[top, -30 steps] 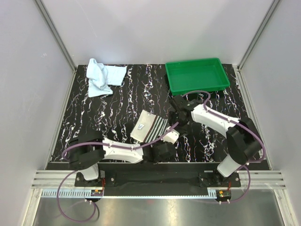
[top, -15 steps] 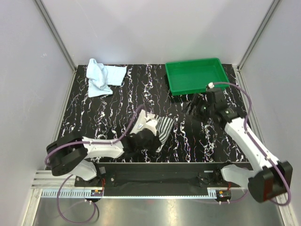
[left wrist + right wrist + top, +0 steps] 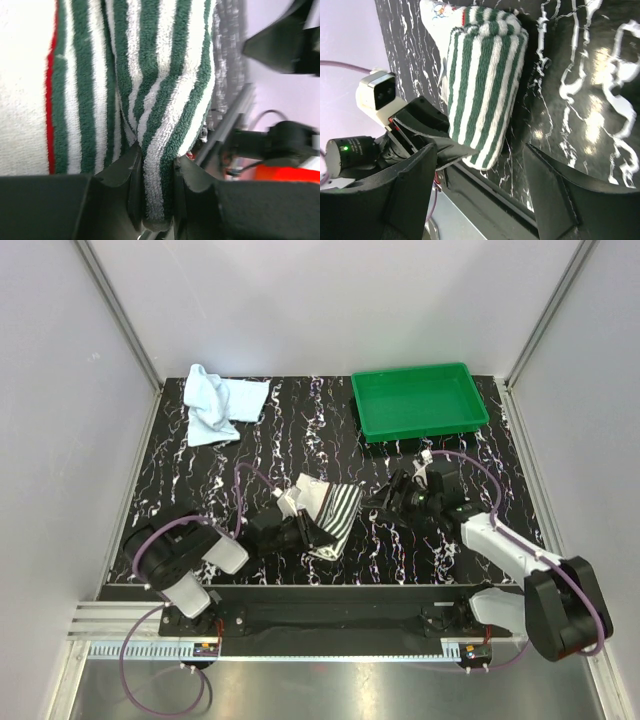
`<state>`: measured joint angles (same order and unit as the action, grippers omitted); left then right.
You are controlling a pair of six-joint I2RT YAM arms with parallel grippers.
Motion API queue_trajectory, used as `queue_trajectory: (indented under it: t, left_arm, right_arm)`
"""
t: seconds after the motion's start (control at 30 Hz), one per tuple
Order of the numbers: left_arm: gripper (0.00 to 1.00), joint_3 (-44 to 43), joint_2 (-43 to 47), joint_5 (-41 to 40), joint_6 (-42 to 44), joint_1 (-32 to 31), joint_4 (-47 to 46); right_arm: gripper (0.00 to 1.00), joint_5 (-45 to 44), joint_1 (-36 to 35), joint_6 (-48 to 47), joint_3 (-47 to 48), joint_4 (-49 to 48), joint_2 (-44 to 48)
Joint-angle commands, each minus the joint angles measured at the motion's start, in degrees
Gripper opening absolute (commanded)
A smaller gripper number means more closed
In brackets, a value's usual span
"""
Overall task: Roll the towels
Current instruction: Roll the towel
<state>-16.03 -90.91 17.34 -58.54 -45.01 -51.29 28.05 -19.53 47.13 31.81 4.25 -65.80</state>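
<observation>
The green-and-white striped towel [image 3: 338, 508] lies partly rolled at the table's front middle, a white patch showing at its far end. My left gripper [image 3: 312, 532] is shut on a fold at its near edge; the left wrist view shows the striped cloth [image 3: 150, 75] pinched between the jaws of the left gripper [image 3: 157, 197]. My right gripper [image 3: 385, 500] is open just right of the roll. In the right wrist view the towel [image 3: 480, 85] lies ahead of the spread right gripper [image 3: 482, 200], apart from it. The pale blue towel [image 3: 220, 405] lies crumpled at the back left.
A green plastic tray [image 3: 372, 412] stands at the back right, behind the right arm. The table's front rail [image 3: 520, 200] runs just below the towel's near end. Grey walls enclose three sides.
The right arm has dropped from in front of the tray and reached left to the towel. The left arm has pulled back left, and the striped towel is now more bunched and rolled.
</observation>
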Motion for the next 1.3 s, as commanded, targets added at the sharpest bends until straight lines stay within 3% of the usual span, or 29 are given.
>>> queue_trajectory:
  t: [0.0, 0.23, 0.47, 0.63, 0.7, 0.8, 0.83, 0.9, 1.03, 1.07, 1.27]
  left_arm:
    - [0.0, 3.28, -6.1, 7.09, -8.6, 0.98, -15.49]
    - [0.01, 6.71, -14.71, 7.0, -14.84, 1.6, -28.67]
    - [0.02, 7.86, -18.77, 6.83, -17.57, 1.95, -33.62]
    - [0.11, 7.86, -15.88, 6.3, -15.56, 2.04, -29.85]
    - [0.17, 7.6, -12.56, 6.04, -14.24, 2.04, -27.04]
    - [0.37, 7.16, -6.33, 4.72, -10.37, 1.95, -17.82]
    - [0.47, 6.72, -4.73, 3.76, -8.01, 1.95, -12.05]
    - [0.56, 5.93, -0.86, 2.53, -5.19, 1.86, -5.61]
    - [0.72, 1.9, 11.15, -4.66, 3.58, 0.46, 16.71]
    - [0.81, 1.01, 13.02, -6.51, 5.18, -0.16, 20.57]
    - [0.92, -8.83, 22.87, -24.26, 14.85, -7.53, 46.52]
  right_arm:
    - [0.76, 2.27, -2.0, 2.7, -0.96, -13.38, -3.97]
    - [0.76, -1.77, -8.77, 2.87, 0.09, -19.8, -14.78]
    - [0.72, -4.67, -12.99, 5.24, -0.61, -27.7, -24.54]
    - [0.56, -5.11, -14.57, 6.65, 0.0, -29.74, -27.97]
    - [0.43, -5.38, -14.83, 6.74, 0.53, -29.48, -29.12]
    - [0.31, -6.25, -15.1, 6.48, 1.67, -27.02, -29.56]
    - [0.29, -6.52, -15.19, 6.3, 2.46, -25.97, -29.47]
    - [0.26, -8.01, -15.28, 5.16, 3.69, -20.88, -28.95]
    - [0.24, -11.0, -15.54, 2.7, 8.6, -10.34, -28.16]
    - [0.24, -12.05, -15.71, 1.83, 9.4, -6.4, -28.07]
    - [0.24, -17.93, -17.38, -0.55, 15.99, 8.28, -28.15]
